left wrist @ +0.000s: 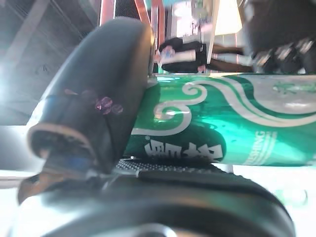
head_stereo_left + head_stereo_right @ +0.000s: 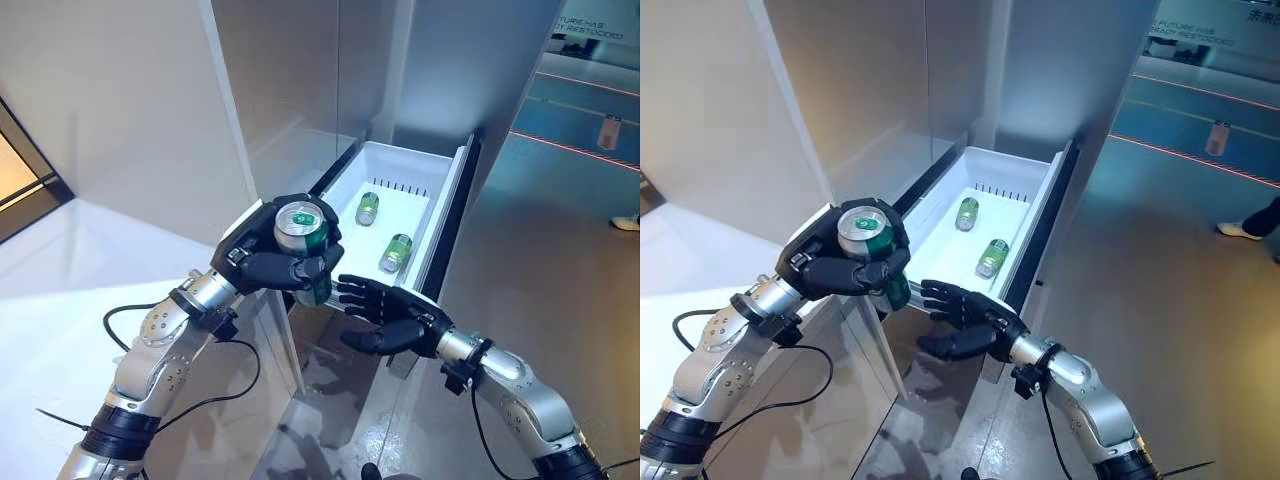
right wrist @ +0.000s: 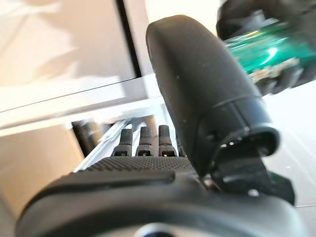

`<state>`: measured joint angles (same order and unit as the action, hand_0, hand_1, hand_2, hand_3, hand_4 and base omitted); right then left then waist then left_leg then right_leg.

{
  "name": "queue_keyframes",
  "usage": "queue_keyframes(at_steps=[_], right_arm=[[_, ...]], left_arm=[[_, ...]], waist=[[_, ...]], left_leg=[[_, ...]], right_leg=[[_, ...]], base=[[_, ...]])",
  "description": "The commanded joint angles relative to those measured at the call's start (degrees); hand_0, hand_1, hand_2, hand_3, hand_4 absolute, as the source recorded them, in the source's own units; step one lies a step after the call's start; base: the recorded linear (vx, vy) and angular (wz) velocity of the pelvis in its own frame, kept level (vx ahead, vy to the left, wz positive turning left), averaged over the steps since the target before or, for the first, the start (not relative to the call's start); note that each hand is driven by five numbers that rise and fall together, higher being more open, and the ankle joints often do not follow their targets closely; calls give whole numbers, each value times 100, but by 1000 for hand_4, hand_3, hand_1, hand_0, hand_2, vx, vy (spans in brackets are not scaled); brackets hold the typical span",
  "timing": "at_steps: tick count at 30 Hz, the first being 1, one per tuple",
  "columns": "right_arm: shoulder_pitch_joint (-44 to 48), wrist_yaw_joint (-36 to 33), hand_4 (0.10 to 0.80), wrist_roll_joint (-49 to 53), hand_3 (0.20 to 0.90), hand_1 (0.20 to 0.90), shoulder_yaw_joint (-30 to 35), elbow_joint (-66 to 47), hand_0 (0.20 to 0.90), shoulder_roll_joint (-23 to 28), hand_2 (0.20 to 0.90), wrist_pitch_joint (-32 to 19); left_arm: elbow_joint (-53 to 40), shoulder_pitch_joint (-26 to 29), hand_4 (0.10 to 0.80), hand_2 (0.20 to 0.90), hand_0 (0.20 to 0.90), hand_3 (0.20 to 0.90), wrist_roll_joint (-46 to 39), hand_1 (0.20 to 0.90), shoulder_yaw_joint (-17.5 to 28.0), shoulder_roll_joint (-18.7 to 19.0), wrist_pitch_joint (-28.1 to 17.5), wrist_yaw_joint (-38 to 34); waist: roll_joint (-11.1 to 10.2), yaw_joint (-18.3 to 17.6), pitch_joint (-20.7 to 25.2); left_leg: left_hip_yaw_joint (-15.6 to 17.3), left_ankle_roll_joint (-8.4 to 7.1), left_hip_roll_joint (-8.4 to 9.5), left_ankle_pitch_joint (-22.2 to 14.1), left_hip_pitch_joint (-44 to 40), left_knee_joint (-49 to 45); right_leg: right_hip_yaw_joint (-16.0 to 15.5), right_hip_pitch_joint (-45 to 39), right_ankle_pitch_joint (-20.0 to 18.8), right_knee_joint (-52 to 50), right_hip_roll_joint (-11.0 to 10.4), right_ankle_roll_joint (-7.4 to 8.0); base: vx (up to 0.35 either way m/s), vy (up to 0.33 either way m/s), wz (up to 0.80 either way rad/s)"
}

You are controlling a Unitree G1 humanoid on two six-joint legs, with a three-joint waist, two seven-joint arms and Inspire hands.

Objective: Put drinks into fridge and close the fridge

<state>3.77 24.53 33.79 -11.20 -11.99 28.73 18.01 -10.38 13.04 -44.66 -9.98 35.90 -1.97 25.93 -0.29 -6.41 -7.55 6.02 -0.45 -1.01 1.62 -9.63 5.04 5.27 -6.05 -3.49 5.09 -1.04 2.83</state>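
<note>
The left hand (image 2: 285, 262) grips a green can (image 2: 303, 232) upright – just short of the open drawer (image 2: 400, 165); the right hand (image 2: 392, 315), fingers spread, moves empty below.

Straight fingers (image 3: 141, 143) below blurred green can (image 3: 261, 47)

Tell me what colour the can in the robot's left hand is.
Green with white swirls, silver top; the can in the left hand shows best in the left wrist view.

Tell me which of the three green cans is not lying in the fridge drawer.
The can in the left robot hand: this green can is gripped upright above the drawer's near corner. The other two cans lie on their sides inside the drawer.
</note>
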Motion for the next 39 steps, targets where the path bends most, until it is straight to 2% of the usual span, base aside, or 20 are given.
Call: queue_keyframes(at_steps=[1,9,18,20,26,28,29,39], right_arm=[[841,-134,800,624,900,900,17,-661,900,-134,900,-200],[1450,-225,800,672,900,900,-512,-741,900,-109,900,-98],[1776,-188,800,1271,900,900,-1123,-806,900,-337,900,177],[1786,-200,800,1521,900,900,-1240,-799,900,-470,900,38],[1772,-576,800,1817,900,900,-1371,-831,900,-848,900,-244],[1781,-716,248,1987,348,427,-1372,-823,427,-916,427,-296],[1764,-820,100,2107,200,300,-1382,-811,300,-979,300,-360],[1621,-1281,100,2331,200,300,-1224,-801,300,-1034,300,-515]], left_arm=[[-603,1517,100,300,300,200,-731,300,-28,-111,-597,48],[-569,1922,100,300,300,200,-953,300,-601,-344,-305,-42],[-627,1989,100,300,300,200,-1196,300,-1014,-633,-92,-20],[-598,1931,100,300,300,200,-1401,300,-1069,-748,-58,6],[-567,1707,100,300,300,200,-1278,300,-1216,-1076,44,50],[-547,1669,100,300,300,200,-1265,300,-1244,-1129,59,68],[-546,1640,100,300,300,200,-1218,300,-1256,-1148,62,46],[-516,1308,100,300,300,200,-940,300,-1109,-1071,37,-96]], waist=[[-40,40,344],[-96,79,385],[-124,153,409],[-129,171,407],[-121,205,421],[-116,216,424],[-110,222,431],[-90,274,469]], left_leg=[[-27,301,351,-394,-134,-4],[-85,296,361,-385,-128,-4],[-92,289,362,-377,-133,-7],[-94,283,358,-375,-132,-11],[-87,280,356,-370,-130,-24],[-80,279,356,-364,-123,-32],[-73,277,354,-362,-123,-31],[-19,262,335,-353,-114,-34]], right_leg=[[-291,-107,242,-269,80,85],[-303,-141,216,-211,98,57],[-356,-190,193,-142,89,35],[-370,-196,193,-136,86,32],[-413,-201,180,-112,80,31],[-429,-201,179,-106,77,27],[-441,-200,176,-103,75,28],[-540,-182,165,-82,53,40]], base=[[-20,-33,0],[0,0,0],[0,0,0],[0,0,0],[0,0,0],[0,0,0],[0,0,0],[0,0,0]])
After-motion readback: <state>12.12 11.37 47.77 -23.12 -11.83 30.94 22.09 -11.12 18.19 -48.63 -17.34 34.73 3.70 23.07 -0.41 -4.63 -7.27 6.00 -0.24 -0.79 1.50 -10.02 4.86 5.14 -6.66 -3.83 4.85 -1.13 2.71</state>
